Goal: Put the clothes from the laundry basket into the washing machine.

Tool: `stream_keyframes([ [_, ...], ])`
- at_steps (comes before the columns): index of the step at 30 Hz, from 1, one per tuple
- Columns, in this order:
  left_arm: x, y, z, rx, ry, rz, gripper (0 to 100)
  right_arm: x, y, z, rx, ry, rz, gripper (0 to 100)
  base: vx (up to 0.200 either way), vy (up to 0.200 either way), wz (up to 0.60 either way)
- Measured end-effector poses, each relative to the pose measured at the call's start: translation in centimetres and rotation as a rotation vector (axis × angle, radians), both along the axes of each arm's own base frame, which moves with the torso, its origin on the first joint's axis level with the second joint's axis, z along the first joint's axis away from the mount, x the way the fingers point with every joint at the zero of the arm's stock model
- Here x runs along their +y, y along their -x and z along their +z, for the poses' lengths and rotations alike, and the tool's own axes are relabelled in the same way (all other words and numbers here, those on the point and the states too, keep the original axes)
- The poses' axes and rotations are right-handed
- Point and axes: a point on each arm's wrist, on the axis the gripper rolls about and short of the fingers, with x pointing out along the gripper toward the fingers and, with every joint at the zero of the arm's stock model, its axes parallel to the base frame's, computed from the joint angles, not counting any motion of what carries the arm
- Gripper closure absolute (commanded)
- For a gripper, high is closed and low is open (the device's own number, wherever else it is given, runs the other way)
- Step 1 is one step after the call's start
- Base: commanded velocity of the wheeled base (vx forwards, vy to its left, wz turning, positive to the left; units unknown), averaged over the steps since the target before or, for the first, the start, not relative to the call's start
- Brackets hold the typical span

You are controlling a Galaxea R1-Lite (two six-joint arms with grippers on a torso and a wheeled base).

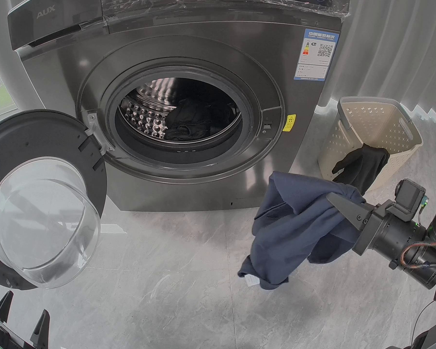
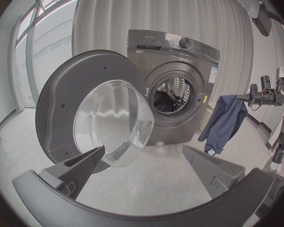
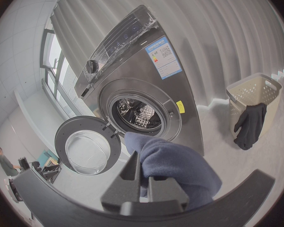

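- The washing machine (image 1: 203,44) stands at the far edge of the floor with its round door (image 1: 38,199) swung fully open to the robot's left, so the drum (image 1: 147,115) is open for loading.
- The laundry basket (image 1: 380,124) sits on the floor at the far right edge, beside the machine and against the curtain. As far as its inside shows, little is left in it.
- A blue garment (image 1: 295,224) hangs in the air over the middle of the floor, between the basket and the drum opening, clear of both. Its lower end dangles close to the floor. I judge this to be the piece now on its way in.
- A black garment (image 1: 363,166) is draped over the basket's near rim, half in and half out. It has yet to be taken.
- Dark clothes (image 1: 194,119) already lie at the bottom of the drum, so part of the job looks done.
- The right gripper (image 1: 341,203) holds the blue garment by its upper edge, fingers pressed together on a bunched fold.
- The left gripper (image 2: 143,150) hangs low near the floor's near left corner, in front of the open door, fingers spread and holding nothing.
- Left to do, by my reading: carry the blue garment into the drum, then fetch the black one and whatever else the basket hides.
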Motion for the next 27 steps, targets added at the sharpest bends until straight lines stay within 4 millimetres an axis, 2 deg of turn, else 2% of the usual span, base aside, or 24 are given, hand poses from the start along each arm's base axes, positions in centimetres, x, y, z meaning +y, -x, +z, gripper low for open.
stream_keyframes([
  [7,0.0,0.0,0.0,0.000,-0.002,0.000,0,-0.6,0.3,-0.7,0.031,0.008,0.002,100,0.000,0.000,0.00],
  [22,0.0,0.0,0.0,0.000,-0.004,0.000,0,-1.4,-0.1,-0.5,0.008,0.008,0.013,100,0.000,0.000,0.00],
  [27,0.0,0.0,0.0,-0.001,-0.004,0.000,0,-1.4,0.0,-0.5,0.000,0.019,0.040,100,0.000,0.200,0.00],
])
